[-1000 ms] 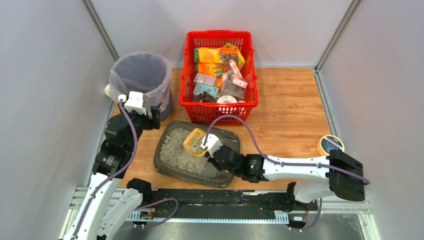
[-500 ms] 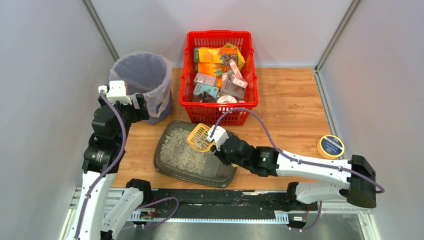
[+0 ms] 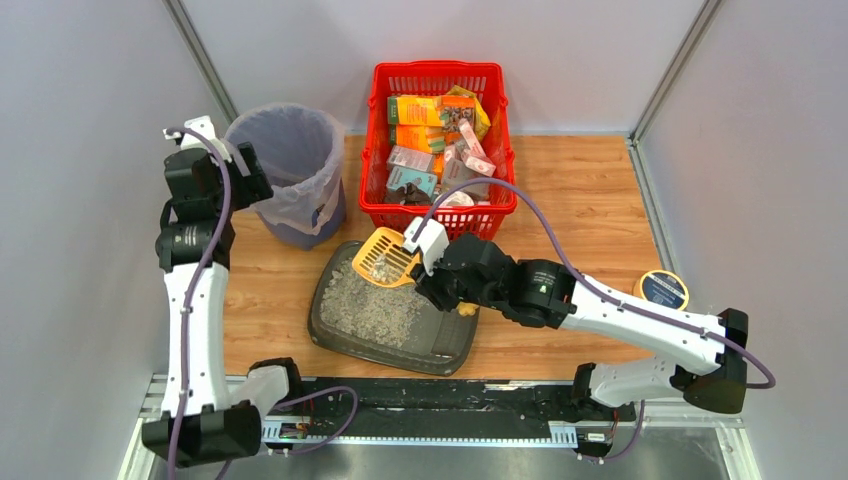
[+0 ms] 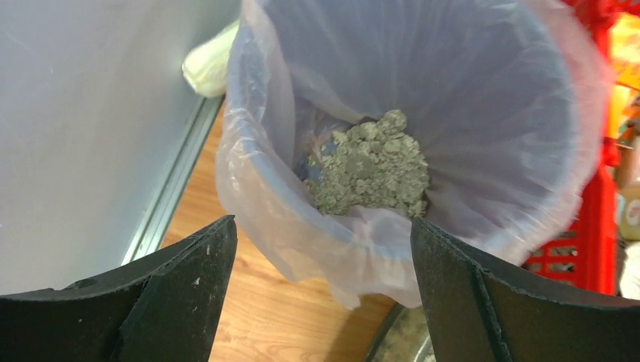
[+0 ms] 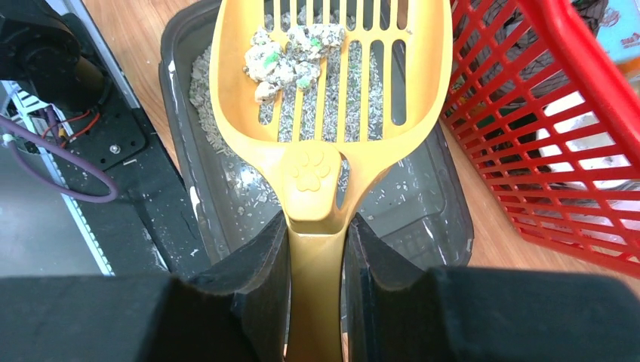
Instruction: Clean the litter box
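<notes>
The litter box (image 3: 441,346), a shallow dark grey tray with pale gravelly litter, lies on the wooden table in front of the red basket. My right gripper (image 3: 431,266) is shut on the handle of a yellow slotted scoop (image 3: 384,259). The scoop hangs above the tray's far edge. In the right wrist view the scoop (image 5: 324,113) carries a few pale clumps (image 5: 290,51) over the litter box (image 5: 430,204), held by my right gripper (image 5: 317,226). My left gripper (image 3: 243,176) stands open and empty, raised by the left rim of the bag-lined bin (image 3: 287,150).
In the left wrist view my left gripper (image 4: 323,222) looks down into the bin (image 4: 256,173), where a grey-green clump of litter (image 4: 370,162) lies. A red mesh basket (image 3: 503,140) full of packets stands behind the tray. A round yellow-rimmed tin (image 3: 661,290) sits at the right.
My left arm has risen and swung back-left, from the bin's front to its left rim. My right gripper has lifted the scoop out of the litter toward the tray's far edge.
</notes>
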{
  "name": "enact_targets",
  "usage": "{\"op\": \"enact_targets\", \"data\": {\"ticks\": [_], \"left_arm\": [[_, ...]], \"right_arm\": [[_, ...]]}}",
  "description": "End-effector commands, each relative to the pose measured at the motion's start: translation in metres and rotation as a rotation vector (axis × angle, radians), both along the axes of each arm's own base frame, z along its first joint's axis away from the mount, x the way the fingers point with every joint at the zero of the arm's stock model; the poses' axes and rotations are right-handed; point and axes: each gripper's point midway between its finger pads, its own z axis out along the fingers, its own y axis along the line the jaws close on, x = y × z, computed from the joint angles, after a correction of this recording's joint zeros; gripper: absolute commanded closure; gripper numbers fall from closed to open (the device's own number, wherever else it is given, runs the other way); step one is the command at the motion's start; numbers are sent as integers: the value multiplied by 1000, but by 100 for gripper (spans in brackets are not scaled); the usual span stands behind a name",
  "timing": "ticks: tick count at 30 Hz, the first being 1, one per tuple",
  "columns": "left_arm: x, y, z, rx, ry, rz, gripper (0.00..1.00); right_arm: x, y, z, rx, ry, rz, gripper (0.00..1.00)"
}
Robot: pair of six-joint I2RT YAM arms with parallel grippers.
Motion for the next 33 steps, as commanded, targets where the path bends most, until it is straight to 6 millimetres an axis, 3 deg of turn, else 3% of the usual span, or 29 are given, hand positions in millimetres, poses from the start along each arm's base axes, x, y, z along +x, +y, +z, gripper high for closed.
{"op": "enact_targets", "data": {"ticks": [1, 5, 10, 17, 21, 28, 33], "left_arm": [[10, 7, -5, -106, 8, 1, 9], [14, 30, -9, -88, 27, 77, 11], [33, 34, -27, -115, 79, 62, 19], [49, 43, -52, -155, 167, 71, 46], [47, 43, -54, -149, 169, 69, 52], [50, 34, -62, -180, 192, 8, 70], [48, 32, -58, -196, 198, -9, 83]], "right_arm": [[1, 1, 25, 20, -10, 8, 100], [-2, 8, 34, 60, 2, 21, 100], [-3, 9, 36, 86, -5, 30, 100], [-1, 4, 48, 141, -39, 23, 100], [0, 5, 55, 166, -64, 25, 100], [-2, 15, 57, 179, -52, 55, 100], [-2, 24, 55, 179, -34, 65, 100]]}}
